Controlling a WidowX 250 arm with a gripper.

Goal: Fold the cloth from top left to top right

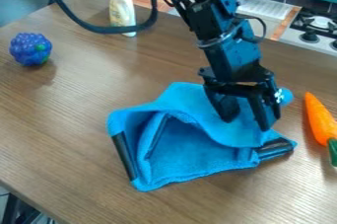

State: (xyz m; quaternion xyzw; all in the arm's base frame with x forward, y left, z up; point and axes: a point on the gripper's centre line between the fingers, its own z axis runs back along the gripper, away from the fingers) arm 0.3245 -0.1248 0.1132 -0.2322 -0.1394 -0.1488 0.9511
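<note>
A brown wood-grain table [69, 134] carries a rumpled blue cloth [187, 151] around its middle, partly folded over itself, with black strips at its left edge and near right corner. An orange toy carrot [320, 119] with a green end lies to the right. A blue, bumpy toy fruit [30, 49] sits at the left; a pale bottle [121, 10] stands toward the far side.

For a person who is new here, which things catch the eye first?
Probably the bright blue cloth, rumpled and partly folded near the middle of the table, with the black gripper over it. Next, the orange carrot at the right edge and the blue toy berry at the upper left stand out.
</note>
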